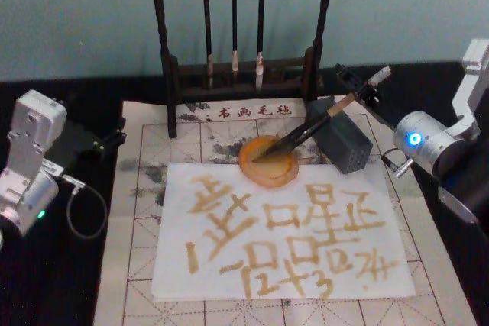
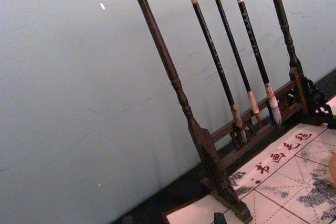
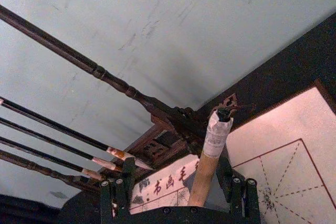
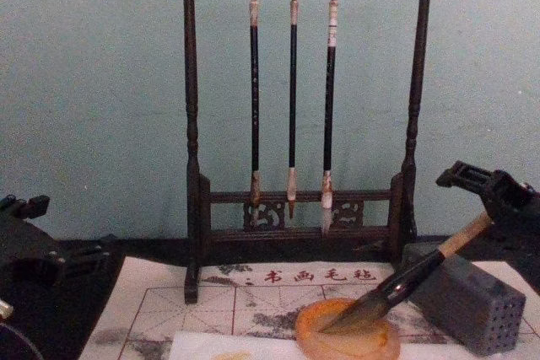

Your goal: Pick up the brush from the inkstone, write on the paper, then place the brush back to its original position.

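The brush [image 1: 306,133] lies slanted, its dark bristles resting in the amber inkstone [image 1: 271,175] at the paper's far edge. Its tan, white-topped handle [image 3: 207,171] rises to the right, between the fingers of my right gripper [image 1: 361,91], which is open around it with gaps on both sides. From the chest view the brush [image 4: 405,280] leans from the inkstone [image 4: 350,339] up to that gripper [image 4: 485,196]. The white paper [image 1: 183,181] carries several tan written characters. My left gripper [image 1: 107,139] sits parked at the left, open and holding nothing.
A grey block with small holes [image 1: 344,143] stands right of the inkstone, under the brush handle. A dark wooden rack [image 1: 241,74] with three thin hanging brushes stands behind. A gridded felt mat [image 1: 145,188] lies under the paper, on a black table.
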`<state>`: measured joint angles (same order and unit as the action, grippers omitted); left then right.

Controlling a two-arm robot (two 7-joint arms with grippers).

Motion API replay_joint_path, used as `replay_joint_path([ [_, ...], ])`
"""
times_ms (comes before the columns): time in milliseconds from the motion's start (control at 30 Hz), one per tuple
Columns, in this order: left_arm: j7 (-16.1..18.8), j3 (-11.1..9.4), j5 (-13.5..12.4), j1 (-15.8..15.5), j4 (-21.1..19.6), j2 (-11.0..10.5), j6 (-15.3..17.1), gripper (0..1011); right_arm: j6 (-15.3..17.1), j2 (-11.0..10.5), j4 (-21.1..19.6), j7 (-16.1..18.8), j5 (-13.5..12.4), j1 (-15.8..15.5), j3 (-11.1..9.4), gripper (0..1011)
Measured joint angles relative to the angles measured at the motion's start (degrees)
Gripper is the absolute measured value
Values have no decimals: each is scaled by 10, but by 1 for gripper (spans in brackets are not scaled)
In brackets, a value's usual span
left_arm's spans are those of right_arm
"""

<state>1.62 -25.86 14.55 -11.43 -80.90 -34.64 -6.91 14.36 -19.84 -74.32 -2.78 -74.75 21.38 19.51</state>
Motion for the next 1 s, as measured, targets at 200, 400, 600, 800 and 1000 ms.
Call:
replay_joint_path([
  [200, 0, 0, 0, 0, 0, 0, 0, 1001, 0, -18, -30, 0, -19, -18, -2, 1000],
  [400, 0, 0, 0, 0, 0, 0, 0, 1001, 4, -44, -72, -4, -36, -49, -5, 1000],
  [600, 0, 0, 0, 0, 0, 0, 0, 1001, 4, -75, -113, -6, -47, -81, -6, 1000],
  [800, 0, 0, 0, 0, 0, 0, 0, 1001, -11, -105, -150, 12, -41, -108, 0, 1000],
  [1000, 0, 0, 0, 0, 0, 0, 0, 1001, -47, -138, -176, 55, 13, -122, 25, 1000],
])
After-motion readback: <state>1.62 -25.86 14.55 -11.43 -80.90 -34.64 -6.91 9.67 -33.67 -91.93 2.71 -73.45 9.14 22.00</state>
